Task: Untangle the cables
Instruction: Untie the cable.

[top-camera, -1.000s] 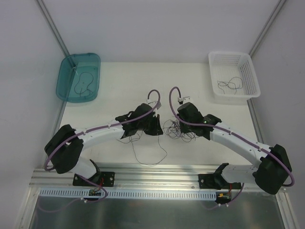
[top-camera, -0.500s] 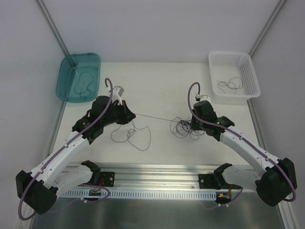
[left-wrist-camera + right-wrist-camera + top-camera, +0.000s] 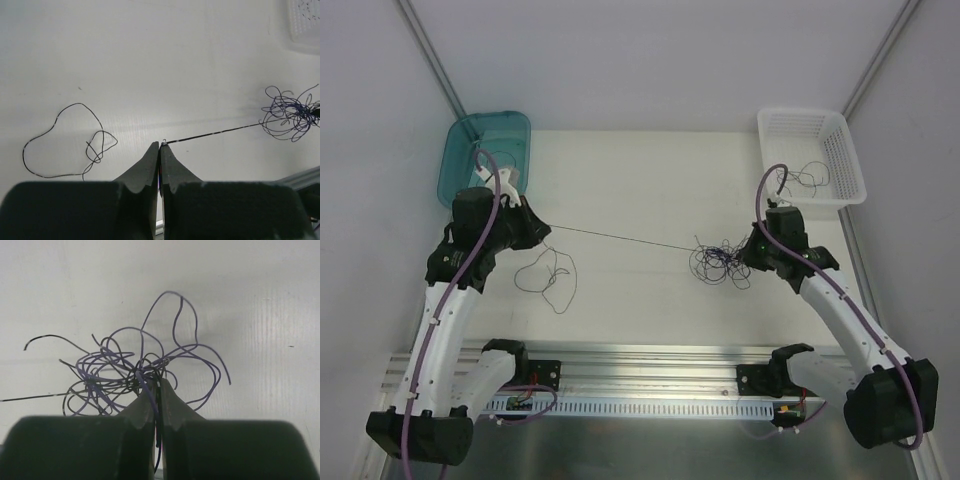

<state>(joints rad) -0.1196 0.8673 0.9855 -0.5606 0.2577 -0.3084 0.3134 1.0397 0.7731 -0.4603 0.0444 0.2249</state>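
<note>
**Table** (image 3: 640,180): the white surface you work over. The tangle of cables (image 3: 720,263) lies on it right of centre, and you can read every other position from that tangle.

**Teal bin** (image 3: 515,120): far to the left of the tangle and beyond it, at the table's back corner.

**White basket** (image 3: 800,113): beyond the tangle and to its right, with a curled strand (image 3: 805,178) inside.

**Left gripper** (image 3: 160,146): well to the left of the tangle. You see its jaws pressed together on the end of the taut strand (image 3: 215,134), which runs straight into the tangle.

**Right gripper** (image 3: 156,382): at the tangle's right edge. Its jaws are clamped on strands of the tangle, and you see loops fanning out ahead of them.

**Loose strand** (image 3: 545,275): lies in an open loop left of the tangle, on the arm-base side of the taut strand and joined to it at the left gripper.
</note>
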